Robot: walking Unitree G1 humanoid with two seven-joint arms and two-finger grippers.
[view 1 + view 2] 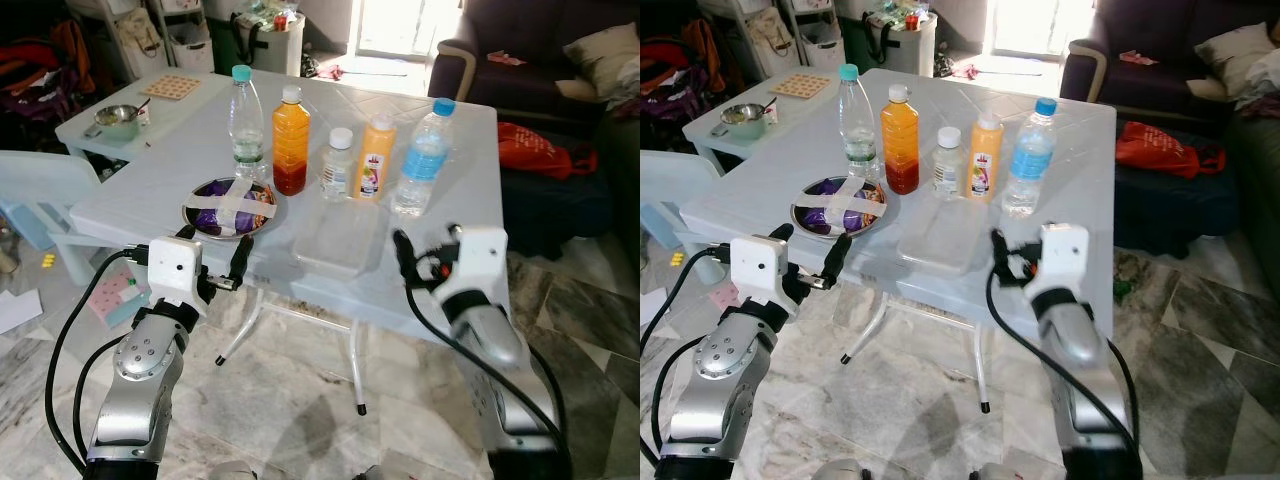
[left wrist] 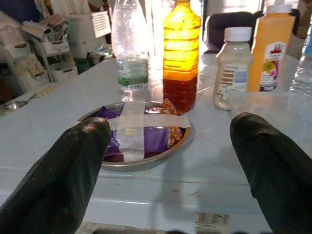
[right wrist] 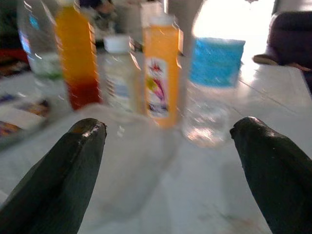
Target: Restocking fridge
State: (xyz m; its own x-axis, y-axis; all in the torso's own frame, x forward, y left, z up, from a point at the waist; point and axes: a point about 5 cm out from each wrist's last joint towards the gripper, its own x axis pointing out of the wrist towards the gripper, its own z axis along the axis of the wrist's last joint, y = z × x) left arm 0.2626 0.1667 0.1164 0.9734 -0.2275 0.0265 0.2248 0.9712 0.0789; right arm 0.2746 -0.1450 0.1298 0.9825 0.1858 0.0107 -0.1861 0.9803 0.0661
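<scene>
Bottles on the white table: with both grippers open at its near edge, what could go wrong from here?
1. The five bottles stand close in a row; reaching for the orange juice bottle could topple the small white-capped bottle beside it.
2. The clear container is hard to see, so the right gripper may bump it.
3. The taped foil dish sits near the edge by the left gripper and could be knocked off.

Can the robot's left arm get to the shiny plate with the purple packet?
Probably yes. The left gripper is open at the table's near edge, facing the plate, with bare tabletop between. The bottles stand behind the plate, not in the way.
</scene>
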